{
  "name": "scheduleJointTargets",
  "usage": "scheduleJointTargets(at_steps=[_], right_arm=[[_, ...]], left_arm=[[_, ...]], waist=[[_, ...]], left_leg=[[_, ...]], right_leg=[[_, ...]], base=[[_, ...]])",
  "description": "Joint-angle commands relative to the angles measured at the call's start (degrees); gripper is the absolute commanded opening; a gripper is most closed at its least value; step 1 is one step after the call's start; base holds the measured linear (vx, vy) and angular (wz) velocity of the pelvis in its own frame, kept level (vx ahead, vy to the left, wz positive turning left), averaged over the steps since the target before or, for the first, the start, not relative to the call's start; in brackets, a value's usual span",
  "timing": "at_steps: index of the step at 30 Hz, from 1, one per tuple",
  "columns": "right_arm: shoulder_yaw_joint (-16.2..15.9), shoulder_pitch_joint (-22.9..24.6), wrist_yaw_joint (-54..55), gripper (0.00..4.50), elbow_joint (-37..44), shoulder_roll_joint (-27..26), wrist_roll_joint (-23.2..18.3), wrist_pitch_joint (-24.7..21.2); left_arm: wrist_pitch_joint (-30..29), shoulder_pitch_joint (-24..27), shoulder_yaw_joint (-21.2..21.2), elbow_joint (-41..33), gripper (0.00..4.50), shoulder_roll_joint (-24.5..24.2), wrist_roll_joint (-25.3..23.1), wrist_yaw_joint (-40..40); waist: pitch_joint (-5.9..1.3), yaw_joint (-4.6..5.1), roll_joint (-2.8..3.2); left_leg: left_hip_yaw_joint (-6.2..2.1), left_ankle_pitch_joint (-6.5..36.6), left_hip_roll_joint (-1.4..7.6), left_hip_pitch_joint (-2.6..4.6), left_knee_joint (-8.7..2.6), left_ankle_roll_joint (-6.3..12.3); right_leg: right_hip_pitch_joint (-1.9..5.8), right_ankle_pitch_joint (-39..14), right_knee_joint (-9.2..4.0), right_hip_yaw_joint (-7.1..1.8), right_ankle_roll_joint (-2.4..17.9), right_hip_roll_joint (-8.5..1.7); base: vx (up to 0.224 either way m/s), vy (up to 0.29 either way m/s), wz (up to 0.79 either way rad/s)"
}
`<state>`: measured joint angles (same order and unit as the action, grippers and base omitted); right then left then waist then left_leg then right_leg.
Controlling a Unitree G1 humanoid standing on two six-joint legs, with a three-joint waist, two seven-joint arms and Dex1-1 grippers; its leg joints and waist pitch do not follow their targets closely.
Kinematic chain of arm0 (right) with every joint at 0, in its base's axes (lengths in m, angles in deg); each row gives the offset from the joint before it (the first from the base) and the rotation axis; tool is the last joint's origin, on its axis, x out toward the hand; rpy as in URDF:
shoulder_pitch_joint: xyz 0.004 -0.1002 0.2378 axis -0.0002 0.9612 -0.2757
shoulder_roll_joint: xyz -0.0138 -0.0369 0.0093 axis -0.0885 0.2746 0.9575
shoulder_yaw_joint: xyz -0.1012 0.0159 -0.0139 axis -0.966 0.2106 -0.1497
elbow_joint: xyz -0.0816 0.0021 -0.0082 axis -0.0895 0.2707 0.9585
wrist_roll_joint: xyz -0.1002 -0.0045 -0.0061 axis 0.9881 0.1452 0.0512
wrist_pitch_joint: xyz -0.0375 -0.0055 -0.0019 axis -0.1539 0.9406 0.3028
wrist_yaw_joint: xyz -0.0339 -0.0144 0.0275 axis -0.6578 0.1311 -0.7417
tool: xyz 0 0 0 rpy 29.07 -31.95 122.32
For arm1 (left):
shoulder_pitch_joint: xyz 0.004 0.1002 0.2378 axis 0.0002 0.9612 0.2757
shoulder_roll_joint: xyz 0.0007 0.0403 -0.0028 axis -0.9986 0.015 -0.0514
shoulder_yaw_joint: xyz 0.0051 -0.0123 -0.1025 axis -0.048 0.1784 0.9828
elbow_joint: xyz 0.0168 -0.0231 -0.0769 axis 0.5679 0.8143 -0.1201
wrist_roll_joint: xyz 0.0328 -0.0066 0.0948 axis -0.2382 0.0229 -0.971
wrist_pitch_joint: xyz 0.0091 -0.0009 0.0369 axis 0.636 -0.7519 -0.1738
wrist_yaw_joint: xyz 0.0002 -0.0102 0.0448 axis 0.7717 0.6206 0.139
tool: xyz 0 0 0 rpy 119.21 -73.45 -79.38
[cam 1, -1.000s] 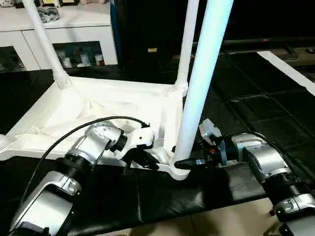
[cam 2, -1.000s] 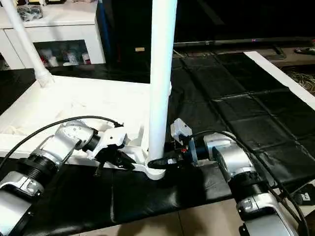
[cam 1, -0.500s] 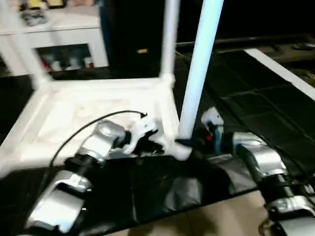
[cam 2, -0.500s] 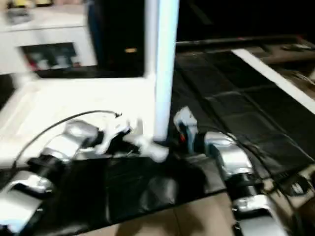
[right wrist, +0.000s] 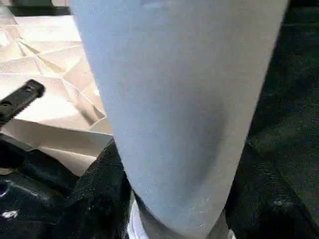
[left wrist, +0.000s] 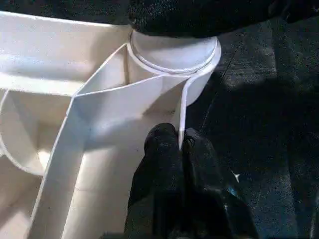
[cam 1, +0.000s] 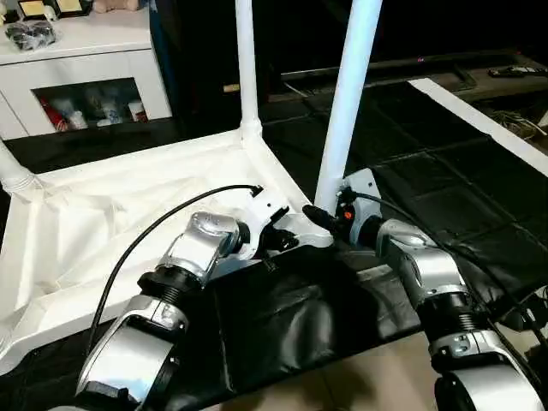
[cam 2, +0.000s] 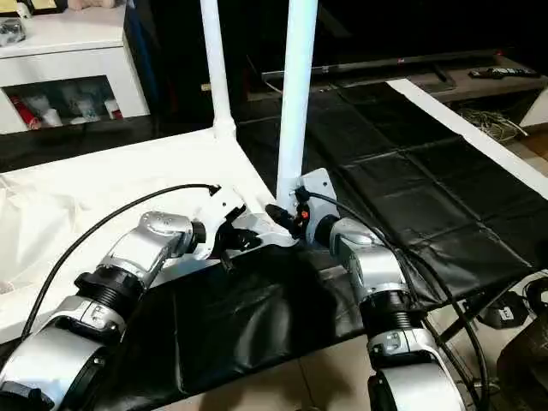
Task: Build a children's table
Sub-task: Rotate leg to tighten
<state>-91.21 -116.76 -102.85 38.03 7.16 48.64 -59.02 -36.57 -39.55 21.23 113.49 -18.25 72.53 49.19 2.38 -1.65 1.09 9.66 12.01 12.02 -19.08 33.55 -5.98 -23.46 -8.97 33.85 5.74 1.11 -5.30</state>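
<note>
The children's table lies upside down: its white tabletop [cam 1: 274, 175] shows the ribbed underside. Three white legs stand in corner sockets: a near leg [cam 1: 347, 103], a far leg [cam 1: 246, 60] and a left one [cam 1: 13, 171]. My left gripper [cam 1: 287, 242] is shut on the tabletop's thin rim wall, right beside the near corner socket [left wrist: 174, 55]; its fingertips [left wrist: 164, 144] pinch that wall. My right gripper [cam 1: 318, 214] is closed around the near leg [right wrist: 174, 109] just above the socket, with a black finger [right wrist: 99, 174] on either side.
The tabletop rests on a black mat [cam 1: 291, 317] whose front edge drops to a beige floor. A white cabinet with glass doors [cam 1: 77, 60] stands behind at the left. A white strip [cam 1: 479, 116] crosses the mat at the right. A black cable [cam 1: 154, 227] loops over my left forearm.
The head camera has swung, so the whole picture has shifted. Both grippers keep the same holds at the near corner, and the near leg still stands in its socket.
</note>
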Motion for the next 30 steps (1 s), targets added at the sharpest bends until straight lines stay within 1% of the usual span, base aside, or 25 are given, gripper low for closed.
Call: scheduleJointTargets(at_steps=[1, 2, 3, 4, 5, 6, 7, 9, 11, 12, 13, 14, 15, 17, 18, 19, 20, 21, 22, 23, 24, 25, 26, 27, 30], right_arm=[[-4.7, 2.5, -7.5, 2.82, 1.6, -0.7, -2.6, -1.6], [-4.7, 2.7, -8.1, 3.01, 1.9, -0.4, -2.8, -1.6], [-4.5, 3.7, -10.7, 3.13, 3.1, 1.1, -3.5, -1.4], [-4.3, 4.9, -14.2, 3.20, 4.7, 3.0, -4.4, -1.5], [-4.3, 5.5, -16.0, 3.23, 5.5, 4.0, -4.9, -1.7], [-4.4, 5.9, -17.0, 3.23, 6.1, 4.6, -5.1, -1.9], [-4.5, 6.3, -18.9, 3.23, 6.6, 5.9, -5.4, -1.9], [-4.8, 6.9, -22.3, 3.56, 7.8, 8.3, -6.0, -2.2], [-4.8, 7.1, -27.0, 3.65, 9.5, 11.5, -7.3, -3.4], [-5.0, 7.1, -28.3, 3.65, 9.9, 12.4, -7.7, -3.7], [-5.1, 7.2, -29.0, 3.82, 10.2, 12.8, -7.8, -3.9], [-6.0, 7.2, -31.8, 3.82, 10.9, 14.5, -7.9, -4.3], [-6.8, 7.2, -33.5, 4.02, 11.2, 15.5, -7.7, -4.6], [-8.0, 6.9, -35.9, 4.10, 11.2, 16.7, -7.1, -4.0], [-8.4, 6.6, -36.8, 4.31, 11.1, 17.1, -6.8, -3.1], [-8.4, 6.6, -36.8, 4.31, 11.1, 17.1, -6.8, -3.1], [-8.8, 6.3, -37.7, 4.41, 11.0, 17.3, -6.7, -2.4], [-9.4, 6.1, -39.0, 4.41, 11.0, 17.6, -6.6, -1.3], [-9.4, 6.1, -39.0, 4.41, 11.0, 17.6, -6.6, -1.3], [-9.9, 5.9, -40.4, 4.41, 11.2, 17.6, -6.9, -0.1], [-10.0, 5.8, -41.3, 4.41, 11.2, 17.6, -7.1, 0.0], [-10.1, 5.8, -41.7, 4.41, 11.3, 17.6, -7.3, 0.0], [-10.2, 5.5, -42.1, 4.14, 10.9, 17.3, -7.5, 0.3], [-10.2, 5.4, -42.1, 4.14, 10.8, 17.2, -7.5, 0.3], [-10.7, 4.6, -43.0, 3.89, 9.4, 16.5, -7.9, 0.8]], left_arm=[[2.8, -0.4, -0.6, -2.6, 0.00, 0.6, 2.1, 2.5], [3.0, -0.4, -0.8, -2.7, 0.00, 0.3, 2.0, 2.8], [4.2, -0.1, -1.4, -2.7, 0.00, -0.7, 1.7, 4.5], [5.1, 0.3, -2.0, -2.9, 0.00, -1.8, 1.5, 6.8], [5.5, 0.6, -2.4, -3.1, 0.00, -2.5, 1.4, 7.9], [5.7, 0.7, -2.7, -3.3, 0.00, -2.9, 1.3, 8.6], [6.4, 1.1, -3.2, -3.7, 0.00, -3.8, 1.3, 10.6], [7.5, 1.6, -4.1, -4.7, 0.00, -5.5, 1.5, 14.3], [10.1, 1.9, -5.7, -5.3, 0.00, -8.0, 1.5, 19.9], [10.8, 2.0, -6.2, -5.4, 0.00, -8.6, 1.4, 21.4], [11.2, 2.0, -6.4, -5.4, 0.00, -9.0, 1.4, 22.1], [12.1, 2.1, -7.2, -5.6, 0.00, -10.2, 1.5, 24.7], [12.6, 2.1, -7.6, -5.9, 0.00, -10.8, 1.5, 26.2], [13.3, 2.2, -8.6, -6.2, 0.00, -11.8, 1.0, 28.4], [13.6, 2.1, -9.3, -6.3, 0.00, -12.3, 0.6, 29.4], [13.6, 2.1, -9.3, -6.3, 0.00, -12.3, 0.6, 29.4], [14.1, 2.3, -9.9, -6.6, 0.00, -12.6, 0.4, 30.6], [14.3, 2.5, -10.6, -7.1, 0.00, -12.8, 0.4, 31.7], [14.3, 2.5, -10.6, -7.1, 0.00, -12.8, 0.4, 31.7], [14.5, 3.0, -11.4, -8.0, 0.00, -13.1, 0.3, 32.8], [14.8, 3.1, -11.8, -8.3, 0.00, -13.2, 0.3, 33.2], [15.0, 3.3, -12.0, -8.5, 0.00, -13.3, 0.3, 33.4], [15.0, 3.6, -12.2, -8.9, 0.00, -13.4, 0.3, 33.7], [15.0, 3.6, -12.2, -9.0, 0.00, -13.5, 0.3, 33.7], [15.0, 4.1, -12.5, -9.8, 0.00, -13.6, 0.5, 34.1]], waist=[[-3.55, -0.50, -0.10], [-3.62, -0.69, -0.24], [-3.60, -0.67, -0.17], [-3.60, -1.03, -0.91], [-3.60, -1.14, -1.20], [-3.59, -1.27, -1.06], [-3.53, -1.40, -0.43], [-3.47, -1.51, -0.48], [-3.37, -2.09, -0.52], [-3.34, -2.23, -0.42], [-3.33, -2.30, -0.38], [-3.35, -2.47, -0.19], [-3.36, -2.57, -0.28], [-3.46, -3.22, -0.52], [-3.39, -3.52, -0.48], [-3.40, -3.60, -0.50], [-3.35, -3.76, -0.71], [-3.38, -3.78, -1.10], [-3.35, -3.93, -0.95], [-3.32, -4.09, -1.25], [-3.35, -4.19, -1.12], [-3.28, -4.16, -1.74], [-3.21, -4.40, -1.45], [-3.25, -4.64, -1.33], [-3.19, -4.65, -1.51]], left_leg=[[0.17, 9.2, 0.24, -1.03, -3.61, 5.12], [0.19, 8.8, 0.29, -1.01, -3.57, 5.67], [0.18, 8.5, 0.35, -1.09, -3.57, 5.83], [0.20, 7.8, 0.38, -1.13, -3.55, 6.36], [0.24, 7.1, 0.57, -1.23, -3.51, 7.14], [0.26, 6.8, 0.58, -1.24, -3.48, 7.35], [0.26, 6.5, 0.60, -1.22, -3.48, 7.21], [0.33, 7.1, 0.61, -1.03, -3.49, 7.03], [0.37, 8.2, 0.74, -0.97, -3.58, 6.65], [0.40, 8.4, 0.85, -0.95, -3.65, 6.34], [0.36, 8.6, 0.90, -0.94, -3.64, 6.10], [0.45, 8.6, 0.85, -0.86, -3.58, 5.74], [0.42, 8.6, 0.90, -0.80, -3.63, 5.64], [0.44, 7.8, 1.09, -0.74, -3.62, 5.45], [0.52, 7.6, 1.12, -0.68, -3.62, 5.25], [0.53, 7.6, 1.12, -0.67, -3.63, 5.08], [0.52, 7.6, 1.11, -0.71, -3.69, 4.80], [0.56, 7.4, 1.12, -0.74, -3.68, 4.76], [0.53, 7.6, 1.16, -0.74, -3.67, 4.65], [0.48, 7.2, 1.20, -0.75, -3.75, 4.52], [0.48, 7.3, 1.28, -0.72, -3.76, 4.46], [0.59, 7.3, 1.27, -0.72, -3.74, 4.55], [0.51, 7.1, 1.30, -0.69, -3.81, 4.41], [0.50, 7.1, 1.40, -0.53, -3.80, 4.21], [0.56, 7.3, 1.29, -0.58, -3.82, 3.99]], right_leg=[[3.90, -16.2, -4.50, -2.32, 11.2, -2.44], [4.03, -15.2, -4.32, -2.38, 11.7, -2.49], [3.98, -14.7, -4.21, -2.43, 12.0, -2.53], [4.16, -14.5, -4.11, -2.44, 12.0, -2.63], [4.13, -13.3, -3.94, -2.58, 12.4, -2.69], [4.13, -12.9, -3.82, -2.60, 12.6, -2.70], [4.04, -12.8, -3.81, -2.58, 12.9, -2.82], [3.99, -13.5, -3.98, -2.49, 12.8, -2.65], [3.99, -15.7, -4.17, -2.50, 12.1, -2.69], [3.90, -16.1, -4.12, -2.52, 12.0, -2.72], [3.85, -16.4, -4.07, -2.50, 11.9, -2.74], [3.78, -16.6, -4.13, -2.50, 11.7, -2.71], [3.79, -16.6, -4.12, -2.48, 11.7, -2.65], [3.73, -15.6, -3.78, -2.59, 11.9, -2.77], [3.56, -15.5, -3.81, -2.66, 12.0, -2.84], [3.56, -15.5, -3.78, -2.67, 12.0, -2.85], [3.58, -15.7, -3.72, -2.67, 12.0, -2.87], [3.63, -15.7, -3.72, -2.68, 11.9, -2.88], [3.58, -16.1, -3.70, -2.69, 11.8, -3.01], [3.58, -16.5, -3.58, -2.72, 11.6, -3.01], [3.55, -16.6, -3.62, -2.76, 11.5, -3.13], [3.52, -16.6, -3.72, -2.75, 11.4, -3.05], [3.48, -16.9, -3.64, -2.79, 11.3, -3.08], [3.38, -16.9, -3.61, -2.83, 11.4, -3.21], [3.40, -16.4, -3.56, -2.84, 11.6, -3.08]], base=[[0.000, 0.000, 0.00], [0.000, 0.000, 0.00], [0.000, 0.000, 0.00], [0.000, 0.000, 0.00], [0.000, 0.000, 0.00], [0.000, 0.000, 0.00], [0.000, 0.000, 0.00], [0.000, 0.000, 0.00], [0.000, 0.000, 0.00], [0.000, 0.000, 0.00], [0.000, 0.000, 0.00], [0.000, 0.000, 0.00], [0.000, 0.000, 0.00], [0.000, 0.000, 0.00], [0.000, 0.000, 0.00], [0.000, 0.000, 0.00], [0.000, 0.000, 0.00], [0.000, 0.000, 0.00], [0.000, 0.000, 0.00], [0.000, 0.000, 0.00], [0.000, 0.000, 0.00], [0.000, 0.000, 0.00], [0.000, 0.000, 0.00], [0.000, 0.000, 0.00], [0.000, 0.000, 0.00]])
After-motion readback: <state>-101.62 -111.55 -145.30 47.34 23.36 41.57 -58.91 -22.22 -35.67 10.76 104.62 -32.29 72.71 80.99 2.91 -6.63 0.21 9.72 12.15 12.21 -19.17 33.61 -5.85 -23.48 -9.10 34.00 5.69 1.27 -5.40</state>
